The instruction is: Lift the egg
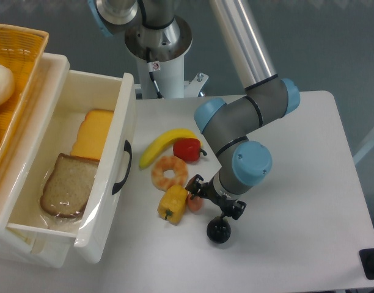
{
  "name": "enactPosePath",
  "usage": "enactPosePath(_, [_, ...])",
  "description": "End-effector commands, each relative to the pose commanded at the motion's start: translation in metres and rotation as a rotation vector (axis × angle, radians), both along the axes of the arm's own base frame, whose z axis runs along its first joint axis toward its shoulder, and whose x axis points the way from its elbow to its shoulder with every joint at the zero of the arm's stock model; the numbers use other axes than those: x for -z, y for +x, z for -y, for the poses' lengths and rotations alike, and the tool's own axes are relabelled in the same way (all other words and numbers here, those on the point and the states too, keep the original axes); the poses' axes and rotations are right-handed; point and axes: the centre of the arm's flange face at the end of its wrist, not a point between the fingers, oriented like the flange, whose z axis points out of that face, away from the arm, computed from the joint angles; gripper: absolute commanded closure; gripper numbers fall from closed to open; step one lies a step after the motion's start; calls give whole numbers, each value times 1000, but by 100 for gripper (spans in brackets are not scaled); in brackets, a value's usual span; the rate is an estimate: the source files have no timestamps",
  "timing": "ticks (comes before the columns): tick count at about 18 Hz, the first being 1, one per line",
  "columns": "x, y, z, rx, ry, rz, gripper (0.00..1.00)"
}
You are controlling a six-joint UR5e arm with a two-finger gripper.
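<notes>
The egg (195,204) is a small pinkish-tan oval on the white table, touching the right side of the yellow pepper (173,204). It is partly covered by my gripper. My gripper (216,196) points down just above the table, right next to the egg. Its two black fingertips (195,182) stand wide apart, and nothing shows between them. The egg lies by the left fingertip, not between the two.
A black round fruit (219,231) sits just below the gripper. A doughnut, a red pepper (187,148) and a banana (165,145) lie up and to the left. A white open drawer (123,165) with bread and cheese stands at left, beside an orange basket (22,43).
</notes>
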Motion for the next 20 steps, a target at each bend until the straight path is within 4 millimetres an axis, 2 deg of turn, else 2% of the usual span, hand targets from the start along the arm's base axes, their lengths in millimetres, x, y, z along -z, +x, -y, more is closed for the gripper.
enactPosePath(13, [3, 14, -5, 13, 4, -9, 0])
enactPosePath(20, [-16, 16, -6, 24, 38, -62, 0])
